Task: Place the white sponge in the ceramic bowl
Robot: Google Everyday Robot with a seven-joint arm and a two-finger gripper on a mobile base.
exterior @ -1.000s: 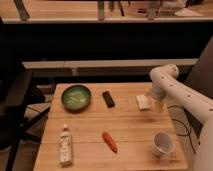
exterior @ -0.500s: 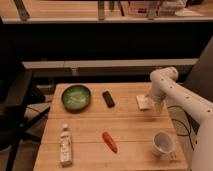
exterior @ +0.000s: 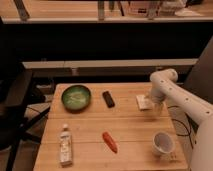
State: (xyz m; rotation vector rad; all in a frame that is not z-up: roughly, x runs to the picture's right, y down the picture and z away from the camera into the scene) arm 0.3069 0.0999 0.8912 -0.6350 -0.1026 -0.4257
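Note:
The white sponge (exterior: 143, 102) lies flat on the right part of the wooden table (exterior: 125, 130). The ceramic bowl (exterior: 76, 97), green inside with a dark rim, stands at the table's back left, far from the sponge. My gripper (exterior: 153, 106) hangs from the white arm right at the sponge's right edge, close over the table. The gripper's tips show below the arm's wrist.
A black bar-shaped object (exterior: 108, 98) lies between bowl and sponge. An orange carrot-like piece (exterior: 110, 141) lies at front centre. A white-labelled bottle (exterior: 65, 145) lies front left. A white cup (exterior: 163, 143) stands front right. A dark chair (exterior: 15, 107) stands to the left.
The arm has lowered and shifted slightly, bringing the gripper down beside the sponge. The sponge and other objects have not moved.

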